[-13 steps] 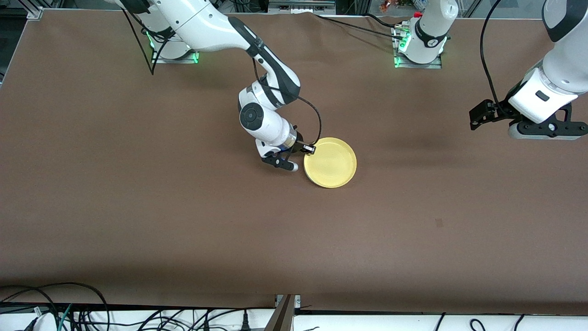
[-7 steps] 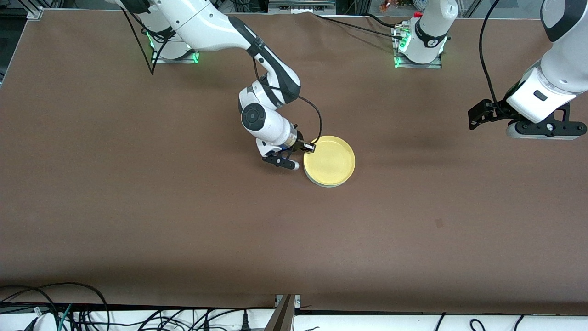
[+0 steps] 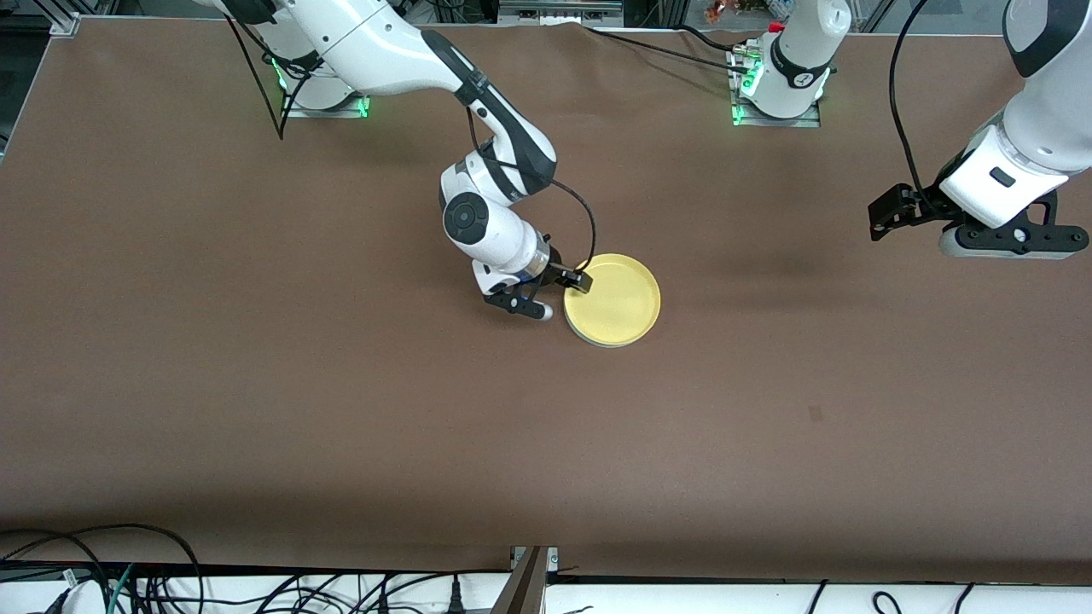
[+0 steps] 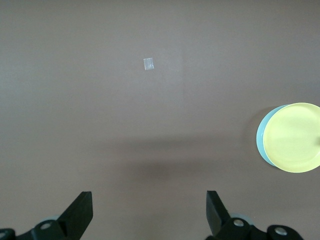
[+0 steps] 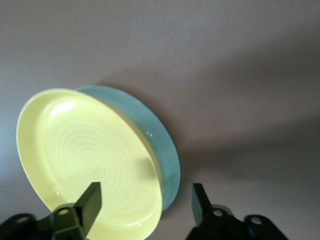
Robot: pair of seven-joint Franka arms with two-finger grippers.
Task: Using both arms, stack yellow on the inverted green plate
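Yellow, round and shallow with a raised rim, the plate (image 3: 612, 300) sits right way up on the pale mint-green plate (image 3: 597, 339), of which only a thin crescent shows under its edge; the pair rests near the middle of the brown worktop (image 3: 341, 426). In the right wrist view the yellow plate (image 5: 85, 160) overhangs the green plate (image 5: 155, 135) a little, so the stack looks slightly off-centre.

At the yellow plate's nine o'clock rim the right pincer (image 3: 559, 294) stands low, its fingers spread apart with the rim between them and nothing gripped. Both plates look stiff, light and smooth-glazed, likely slippery; the raised rim is the only sensible place to pinch, and a sideways nudge could slide the upper plate across the lower one's top.

Farther up, toward three o'clock, the left pincer (image 3: 981, 223) waits in the air over bare worktop at the left arm's end, spread wide and empty, well apart from the plates.
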